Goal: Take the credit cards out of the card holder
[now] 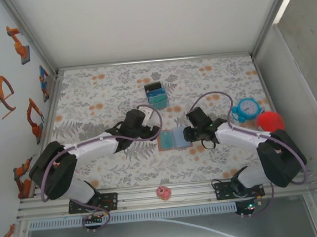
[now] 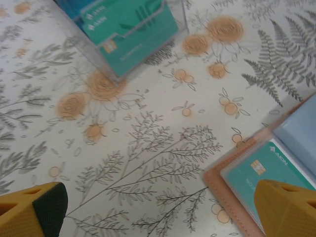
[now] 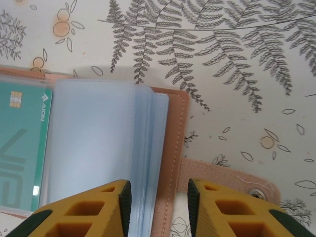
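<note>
A floral table (image 1: 116, 83) seen from above. An open tan wallet (image 1: 166, 140) lies flat between the two grippers. Opened out, its long axis runs from one gripper across to the other. Pale blue sleeves (image 3: 94, 143) fan over the half nearer the right gripper. A teal card (image 2: 249, 174) with a gold chip sits in the pocket on the half nearer the left gripper.

The left gripper (image 2: 158, 205) hovers with its jaws spread wide and nothing between them but cloth. The wallet lies ahead of it and off to its right. In the left wrist view its right finger (image 2: 289, 210) overlaps the card's near corner — whether it touches cannot be told. A clear box (image 2: 126, 29) of more teal cards stands farther ahead, to its left.

The right gripper (image 3: 159, 197) has its jaws a narrow gap apart and seems clamped on nothing. They straddle the sleeves' free edges and the wallet's stitched border, directly ahead. The card lies ahead and well to its left, past the sleeves. Its lettering runs up the right wrist view, so its long axis seems to lie along the fingers' reach, not across them.

Judged from this, the left gripper is the nearer to the card — the coming move likely calls for it to shift right onto the card.
</note>
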